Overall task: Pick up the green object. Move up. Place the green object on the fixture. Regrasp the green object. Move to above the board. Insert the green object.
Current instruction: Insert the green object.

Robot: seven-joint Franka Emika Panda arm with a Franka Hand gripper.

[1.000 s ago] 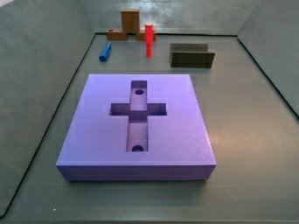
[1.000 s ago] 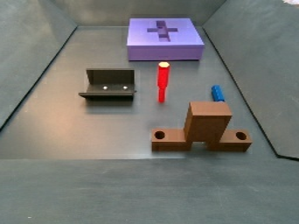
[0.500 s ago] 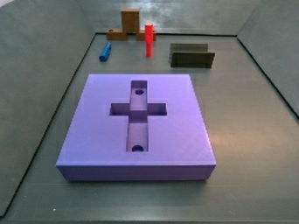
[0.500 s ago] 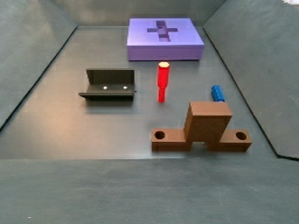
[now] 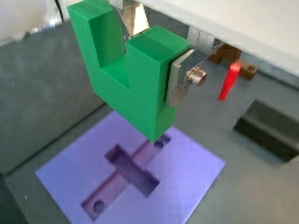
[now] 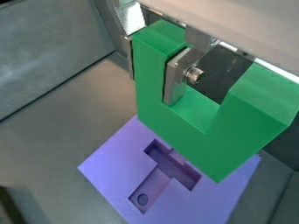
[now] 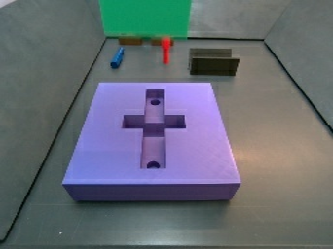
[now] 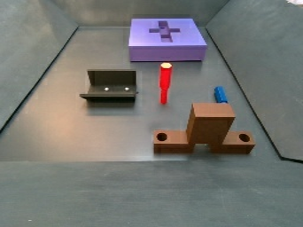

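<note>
End effector: seen in both wrist views [image 5: 158, 54] [image 6: 176, 66], high above the board, clenched on the green object; one silver finger plate [image 5: 184, 77] presses flat on a prong's outer face, the opposite finger [image 5: 135, 19] shows behind the piece.
Green object: bright green U-shaped piece [image 5: 131, 72] [image 6: 205, 105], held in the air, its notch toward the end effector and its solid base toward the board; in a side view only its lower part [image 7: 144, 18] shows at the top edge of the picture, clear of the floor.
Board: large purple slab [image 7: 152, 144] [image 8: 167, 40] lying flat on the floor, with a cross-shaped recess and two small round holes; in both wrist views it lies directly under the green object [image 5: 128, 171] [image 6: 146, 162], well apart from it.
Fixture: dark olive box-like holder [image 7: 215, 62] [image 8: 109, 86], near the far wall beyond the board's far right corner in a side view; nothing lies in it.
Red post: thin, upright [image 7: 166, 48] [image 8: 166, 82], between the fixture and the blue peg.
Blue peg: small, lying on the floor [image 7: 116, 58] [image 8: 221, 93], near a side wall.
Orange-brown block: tall block on a base plate with two holes [image 8: 205, 129], beside the blue peg.
Floor: dark grey [image 7: 282, 126], walled on its sides.
</note>
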